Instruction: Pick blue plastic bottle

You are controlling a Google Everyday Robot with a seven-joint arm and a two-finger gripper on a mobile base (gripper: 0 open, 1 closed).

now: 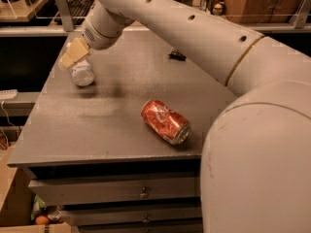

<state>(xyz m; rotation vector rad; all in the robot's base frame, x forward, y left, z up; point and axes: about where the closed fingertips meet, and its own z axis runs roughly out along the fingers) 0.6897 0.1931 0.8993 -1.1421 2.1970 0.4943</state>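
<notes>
Grey table [97, 125] holds the blue plastic bottle [83, 74], partly hidden behind the gripper [73, 56], open or closed I cannot tell, with a red can [165, 121] well away.

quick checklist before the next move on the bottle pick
1. Bottle in view, lying on the table: ok.
2. Gripper right at the bottle's far end: ok.
3. Gripper touching the bottle: cannot tell.
4. Can well apart from the bottle: ok.
5. Packet out of the way, at the far side: ok.
6. Bottle well in from the table edge: not ok, it lies near the side edge.
</notes>
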